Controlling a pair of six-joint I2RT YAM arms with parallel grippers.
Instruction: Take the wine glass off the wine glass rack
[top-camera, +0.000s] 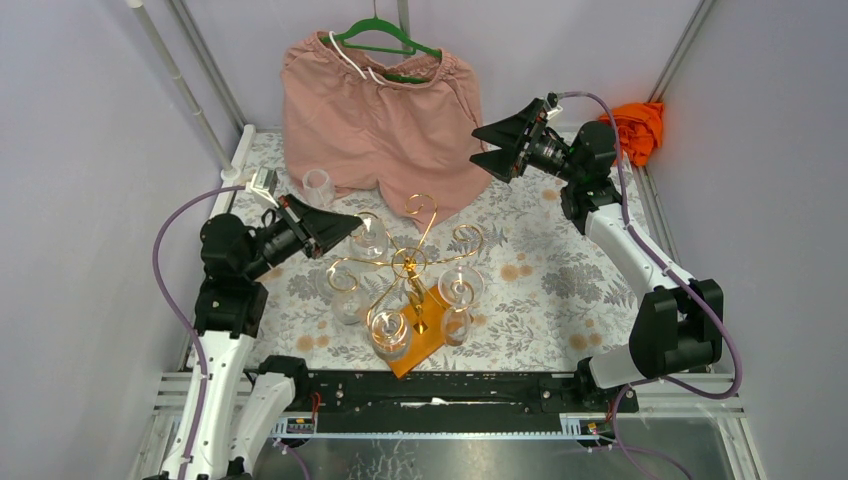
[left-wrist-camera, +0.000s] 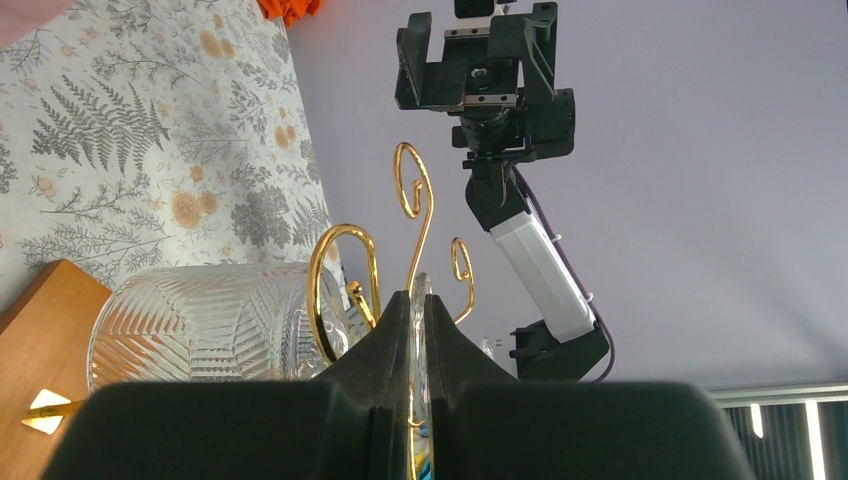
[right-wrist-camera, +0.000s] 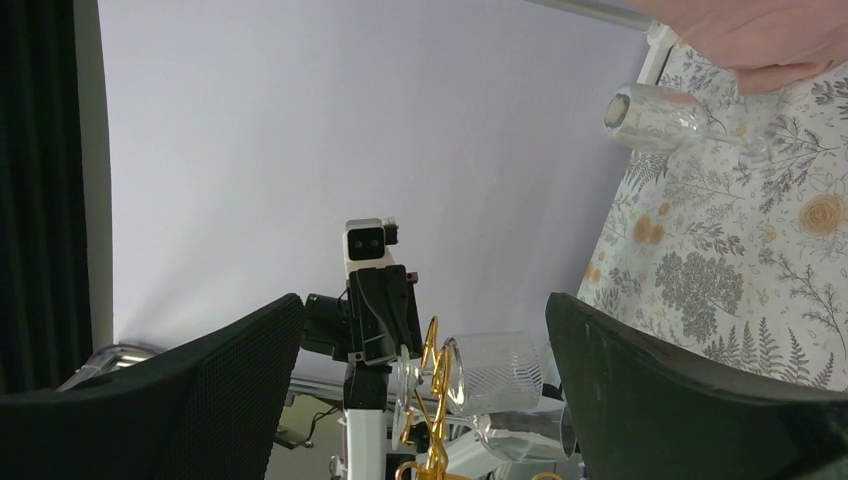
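The glass hangs bowl-down, long axis upright, at ten o'clock on the rack. We see the left gripper right against it from nine o'clock, clamped on a thin glass edge, which we judge is its foot. The right gripper is spread wide, well off at two o'clock.

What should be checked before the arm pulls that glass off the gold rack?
1. Left gripper closed on the wine glass: ok, its fingers pinch a thin glass edge.
2. Which part of the glass is pinched: cannot tell.
3. Glass free of the wine glass rack: not ok, it sits among the gold curls.
4. Right gripper out of the way: ok, open and raised beyond the rack.
5. Room around the grip: not ok, a gold curl sits close beside the fingers.
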